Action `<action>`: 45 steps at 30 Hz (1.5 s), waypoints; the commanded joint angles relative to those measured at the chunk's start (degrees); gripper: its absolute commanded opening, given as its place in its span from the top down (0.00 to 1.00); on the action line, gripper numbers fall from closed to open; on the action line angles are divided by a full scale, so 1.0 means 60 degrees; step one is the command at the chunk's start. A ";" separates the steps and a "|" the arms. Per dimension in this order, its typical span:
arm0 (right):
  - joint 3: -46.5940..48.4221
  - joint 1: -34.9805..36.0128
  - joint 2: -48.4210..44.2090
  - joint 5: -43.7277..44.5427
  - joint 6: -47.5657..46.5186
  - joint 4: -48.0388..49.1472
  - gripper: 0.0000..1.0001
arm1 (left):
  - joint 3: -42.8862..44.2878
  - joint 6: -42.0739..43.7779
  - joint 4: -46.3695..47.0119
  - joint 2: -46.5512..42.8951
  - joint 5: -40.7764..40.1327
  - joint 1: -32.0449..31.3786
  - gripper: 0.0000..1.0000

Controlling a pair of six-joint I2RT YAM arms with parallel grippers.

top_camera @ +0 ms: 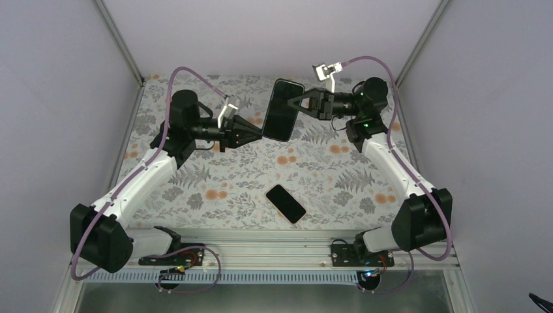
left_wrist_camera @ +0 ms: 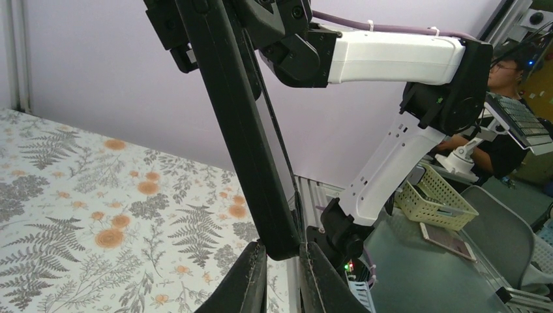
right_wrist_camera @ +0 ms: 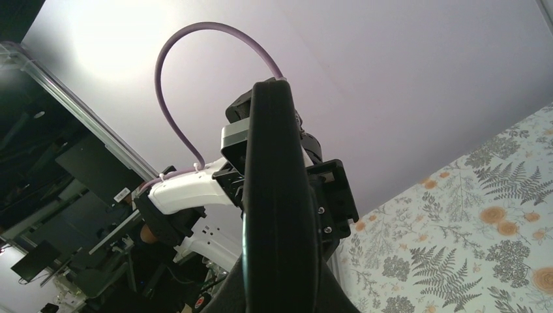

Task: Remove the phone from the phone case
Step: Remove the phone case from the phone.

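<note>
A black phone case (top_camera: 282, 109) with the phone inside hangs in the air over the back middle of the table, screen side towards the top camera. My left gripper (top_camera: 261, 134) is shut on its lower left end. In the left wrist view the fingers (left_wrist_camera: 282, 246) pinch the bottom of the thick black edge (left_wrist_camera: 241, 130). My right gripper (top_camera: 291, 103) is shut on the case's right side. The right wrist view shows the dark case edge (right_wrist_camera: 277, 195) rising from between the fingers (right_wrist_camera: 280, 290). Whether phone and case have parted anywhere I cannot tell.
A second black phone-shaped slab (top_camera: 285, 203) lies flat on the floral tablecloth (top_camera: 215, 169), near the front middle. An aluminium rail (top_camera: 274, 244) runs along the near edge. Purple walls close in the sides and back. A yellow basket (left_wrist_camera: 435, 195) sits beyond the table.
</note>
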 commanded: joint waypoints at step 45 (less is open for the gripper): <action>0.0095 0.1828 -0.0401 -0.0838 -0.3764 -0.3897 0.96 | -0.0230 -0.2066 0.1864 0.0282 -0.0545 0.0443 0.78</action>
